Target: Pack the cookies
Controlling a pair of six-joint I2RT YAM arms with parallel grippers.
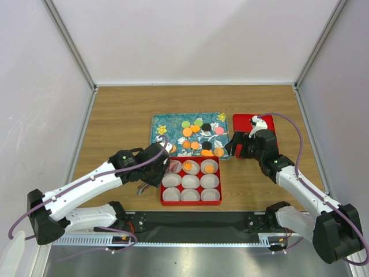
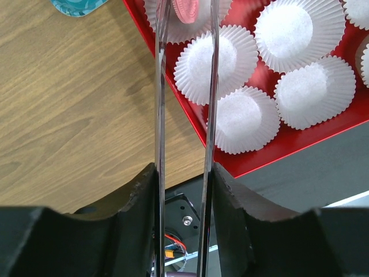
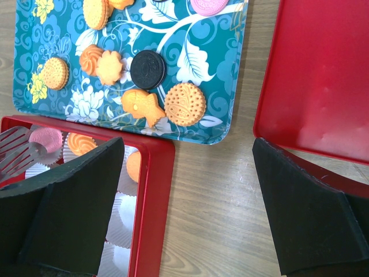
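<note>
Several cookies (image 1: pixel 195 136), mostly orange with a few pink, green and black, lie on the teal flowered tray (image 1: pixel 163 123). In front of it stands a red box (image 1: pixel 191 157) lined with white paper cups (image 2: pixel 216 57). My left gripper (image 2: pixel 184 173) holds metal tongs (image 2: pixel 159 115) over the box's back left corner. Their blades stand apart on either side of a pink cookie (image 2: pixel 187 8) lying in a cup. Two more cups in the back row hold orange cookies (image 3: pixel 81 144). My right gripper (image 3: pixel 187 150) hangs open and empty over bare wood between tray corner and red lid.
A red lid (image 1: pixel 256 124) lies flat right of the tray, just behind my right gripper. White walls enclose the wooden table (image 1: pixel 121 115) on three sides. The black base rail (image 1: pixel 196 222) runs along the near edge right in front of the box.
</note>
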